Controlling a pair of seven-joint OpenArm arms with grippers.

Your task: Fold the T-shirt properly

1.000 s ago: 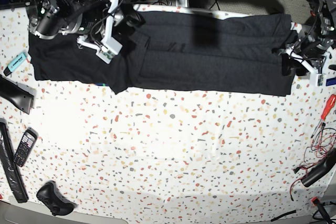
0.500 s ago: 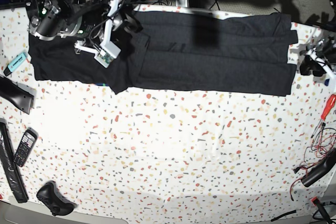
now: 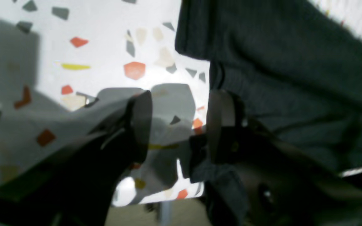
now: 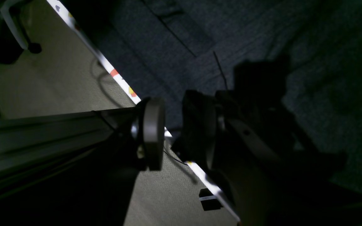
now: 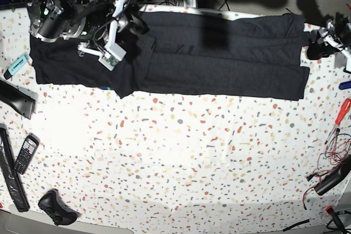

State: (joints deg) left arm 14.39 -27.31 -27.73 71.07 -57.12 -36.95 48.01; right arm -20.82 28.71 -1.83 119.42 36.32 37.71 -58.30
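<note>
Base view, left to right: the right gripper [image 5: 118, 31] hangs over the left part of the T-shirt [image 5: 219, 53], where it was a second ago, while the left gripper [image 5: 328, 41], which then hovered over the shirt's right-hand end, has since drawn back past that edge. The black T-shirt lies as a long band across the far side of the speckled table [image 5: 181, 157], its layers stacked lengthwise; this suggests that the lengthwise fold is laid down and that a crosswise fold comes next. The left wrist view adds what the base view cannot resolve: the left gripper [image 3: 178, 125] stands spread with nothing between its fingers [image 3: 141, 125], the speckled table [image 3: 99, 40] bare beneath them and the T-shirt [image 3: 294, 62] hem just beside the far finger. The right wrist view shows the right gripper [image 4: 176, 135] partly parted above the T-shirt [image 4: 200, 40] near the table's far edge; the scene there is too dark to tell whether cloth is pinched.
</note>
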